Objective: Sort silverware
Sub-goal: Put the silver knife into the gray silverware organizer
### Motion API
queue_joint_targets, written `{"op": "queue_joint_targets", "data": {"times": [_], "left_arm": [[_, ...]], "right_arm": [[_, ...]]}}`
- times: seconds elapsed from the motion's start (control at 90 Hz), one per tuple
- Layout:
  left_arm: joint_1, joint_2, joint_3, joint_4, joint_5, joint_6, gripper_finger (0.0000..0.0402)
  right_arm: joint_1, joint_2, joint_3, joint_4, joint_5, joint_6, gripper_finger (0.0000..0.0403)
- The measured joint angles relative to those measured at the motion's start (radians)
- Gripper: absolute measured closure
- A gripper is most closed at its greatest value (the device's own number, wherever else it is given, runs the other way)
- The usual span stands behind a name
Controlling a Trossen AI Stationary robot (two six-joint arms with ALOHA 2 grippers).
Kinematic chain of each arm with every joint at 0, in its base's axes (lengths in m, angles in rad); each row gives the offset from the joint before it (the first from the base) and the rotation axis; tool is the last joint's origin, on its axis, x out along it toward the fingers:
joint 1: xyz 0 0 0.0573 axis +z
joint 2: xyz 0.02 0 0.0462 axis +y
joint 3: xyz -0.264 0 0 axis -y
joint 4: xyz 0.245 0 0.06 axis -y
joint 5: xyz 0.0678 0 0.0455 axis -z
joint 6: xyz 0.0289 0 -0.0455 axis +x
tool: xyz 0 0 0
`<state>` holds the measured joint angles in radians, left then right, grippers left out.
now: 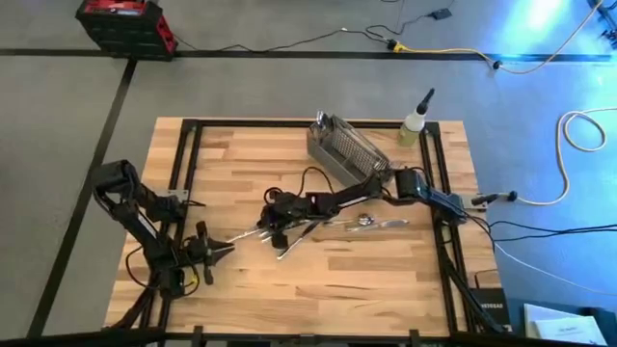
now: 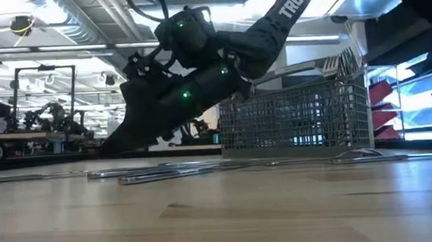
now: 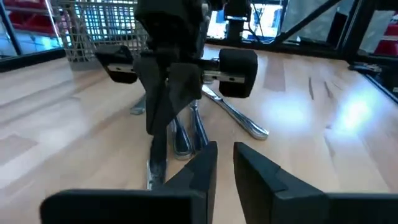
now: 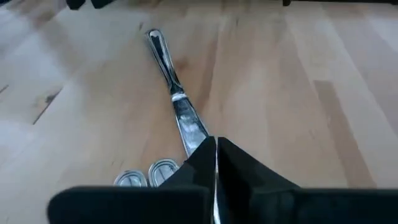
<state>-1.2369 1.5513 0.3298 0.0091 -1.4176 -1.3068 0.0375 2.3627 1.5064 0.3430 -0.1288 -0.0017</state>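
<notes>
Several pieces of silverware [image 1: 294, 233] lie flat on the wooden table near its middle, with more [image 1: 371, 222] to their right. My right gripper [image 1: 265, 231] reaches across from the right and is shut on one piece [image 4: 180, 106]. Two other handle ends [image 4: 163, 168] lie beside its fingers. My left gripper [image 1: 220, 251] stands open just left of the pile, nothing between its fingers [image 3: 205, 165]. The gray mesh basket [image 1: 347, 146] stands at the far right with a few forks lying almost level across its top. My right gripper pinches one silverware piece between its two fingers, at the wider part [image 4: 194, 134] right by the fingertips. The fingers slant down from the table's right and lie roughly along the piece. Its slim handle end [image 4: 154, 38] points toward the left arm, low over the wood; whether it is lifted does not show.
A small bottle with a dark nozzle [image 1: 415, 125] stands beside the basket's right end. Dark frame rails [image 1: 183, 164] run along the table's left and right sides. Bare wood [image 1: 318, 289] stretches toward the near edge.
</notes>
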Motion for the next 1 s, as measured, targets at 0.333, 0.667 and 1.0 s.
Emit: {"op": "queue_joint_targets", "data": {"times": [0.333, 0.667, 1.0], "left_arm": [[0.001, 0.0, -0.001, -0.127, 0.151, -0.122, 0.0364], [0.002, 0.0, -0.001, -0.211, 0.201, -0.165, 0.0364], [0.011, 0.0, -0.001, -0.219, 0.24, -0.18, 0.0364]], "right_arm": [[-0.016, 0.058, 0.005, 0.029, 0.0, 0.066, 0.0403], [-0.019, 0.024, 0.005, -0.087, 0.029, 0.024, 0.0403], [-0.019, -0.019, -0.002, -0.22, 0.013, -0.013, 0.0403]]}}
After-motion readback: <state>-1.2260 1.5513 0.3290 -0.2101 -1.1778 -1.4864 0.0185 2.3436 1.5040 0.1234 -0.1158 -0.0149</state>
